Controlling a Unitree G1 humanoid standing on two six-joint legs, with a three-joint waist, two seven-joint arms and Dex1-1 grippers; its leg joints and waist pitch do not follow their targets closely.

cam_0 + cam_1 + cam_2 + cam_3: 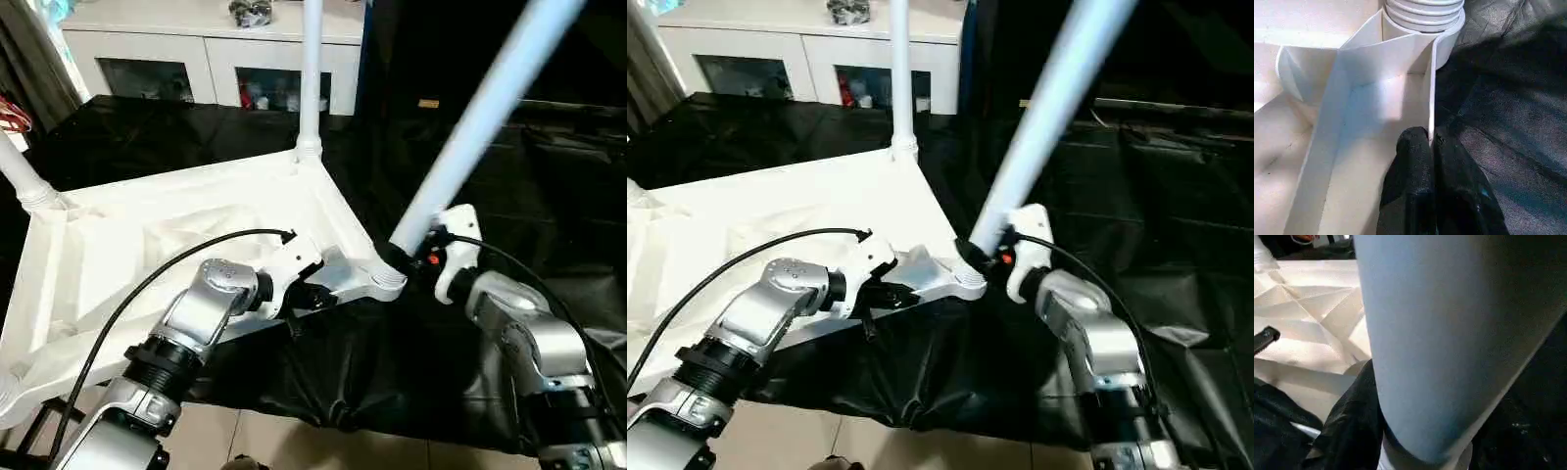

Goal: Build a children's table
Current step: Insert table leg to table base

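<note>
The left gripper (312, 290) pinches the tabletop (147, 245) rim, closed; the right gripper (423, 253), closed, clasps a leg (470, 127) low beside its corner socket (384, 279) — light, stiff, slippery plastic.

A lived-in room set up as a test space — part home, part lab. Along the far wall stands a white sideboard (211, 54) with glass-fronted doors, small clutter visible behind the panes and an object resting on its top. A grey curtain (34, 69) hangs at the left edge. The work surface (549, 186) is draped in crinkled black sheeting — it hangs over the near edge above pale floor tiles (284, 441).
</note>
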